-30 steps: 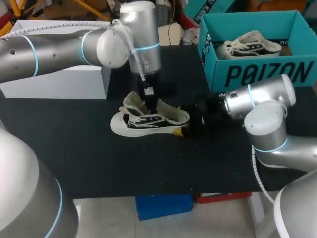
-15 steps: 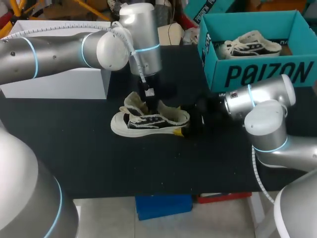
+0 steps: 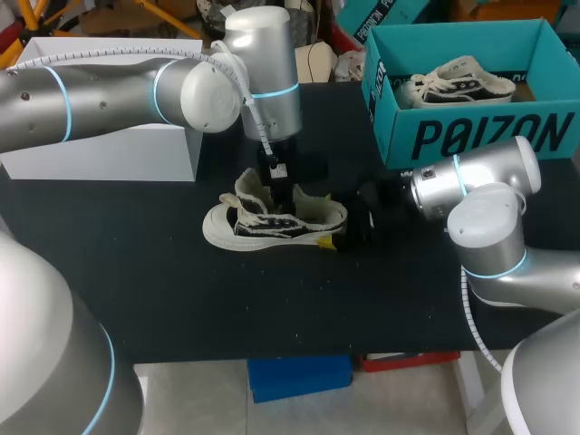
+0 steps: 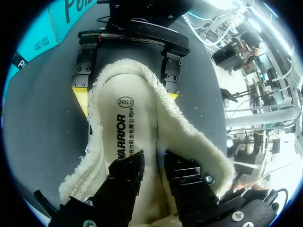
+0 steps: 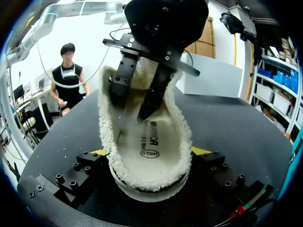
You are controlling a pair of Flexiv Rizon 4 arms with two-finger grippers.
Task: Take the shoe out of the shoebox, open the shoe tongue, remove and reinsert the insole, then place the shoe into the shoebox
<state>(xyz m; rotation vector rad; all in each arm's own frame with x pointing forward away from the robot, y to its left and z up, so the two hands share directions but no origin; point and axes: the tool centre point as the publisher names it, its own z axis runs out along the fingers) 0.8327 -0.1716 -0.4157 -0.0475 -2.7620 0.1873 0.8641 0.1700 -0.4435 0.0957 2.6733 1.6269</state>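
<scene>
Crosswise on table (image 3: 136, 299), shoe (image 3: 263, 227), toe leftward.

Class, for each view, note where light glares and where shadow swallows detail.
Head view: highlights gleam on the left arm; the black table swallows shadows. Left wrist view: the room beyond the shoe blows out white. Right wrist view: the left hand is backlit, nearly silhouetted.

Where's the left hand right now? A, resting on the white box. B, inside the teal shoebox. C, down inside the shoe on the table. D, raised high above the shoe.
C: the left hand is down inside the open shoe, over the insole, while the right hand clamps the shoe from both sides.
</scene>
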